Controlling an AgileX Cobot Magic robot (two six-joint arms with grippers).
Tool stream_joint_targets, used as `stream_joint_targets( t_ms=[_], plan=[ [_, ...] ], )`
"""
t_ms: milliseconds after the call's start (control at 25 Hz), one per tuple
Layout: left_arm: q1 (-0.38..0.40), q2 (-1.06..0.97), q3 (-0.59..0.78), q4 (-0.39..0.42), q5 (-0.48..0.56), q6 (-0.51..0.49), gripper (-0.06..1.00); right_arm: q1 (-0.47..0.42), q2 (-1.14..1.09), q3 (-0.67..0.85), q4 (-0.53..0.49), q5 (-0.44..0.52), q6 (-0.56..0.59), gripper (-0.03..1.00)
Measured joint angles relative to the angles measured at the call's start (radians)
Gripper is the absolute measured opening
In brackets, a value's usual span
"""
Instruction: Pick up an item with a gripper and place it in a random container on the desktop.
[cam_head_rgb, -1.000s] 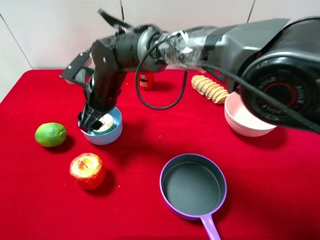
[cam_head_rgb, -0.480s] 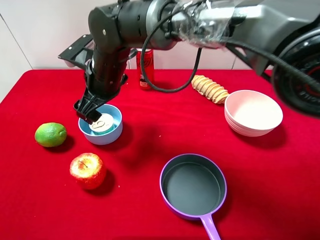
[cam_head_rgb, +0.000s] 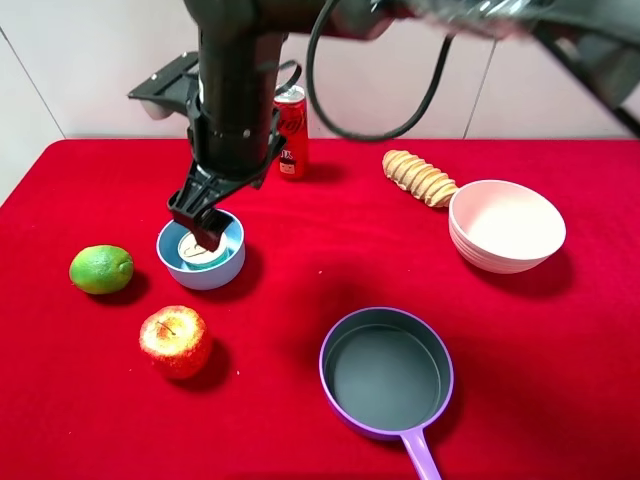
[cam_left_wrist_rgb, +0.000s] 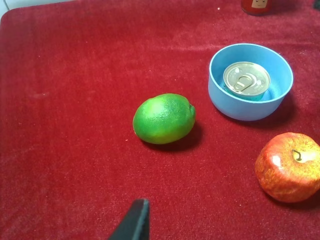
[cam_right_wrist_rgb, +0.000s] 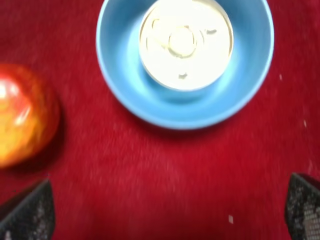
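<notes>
My right claw hangs with its jaws spread wide over the light blue bowl, and the tin can sits inside, filling much of the bowl. Just beside the bowl lie the lime and the apple, narrowing any low approach from that side. The red soda can stands behind my arm. Bare red cloth lies open between the bowl and the purple pan, with the pink bowls well apart.
</notes>
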Motion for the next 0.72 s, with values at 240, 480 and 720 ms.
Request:
stream_joint_targets(
  t_ms=[240,480,720],
  plan=[
    [0.0,0.0,0.0,0.0,0.0,0.0,0.99,0.0,-0.111,0.067,-0.02,0.022,0.0,0.69],
    [0.0,0.0,0.0,0.0,0.0,0.0,0.99,0.0,-0.278,0.202,-0.061,0.022,0.029,0.69],
    [0.0,0.0,0.0,0.0,0.0,0.0,0.99,-0.037,-0.424,0.37,-0.08,0.023,0.096,0.69]
  ],
)
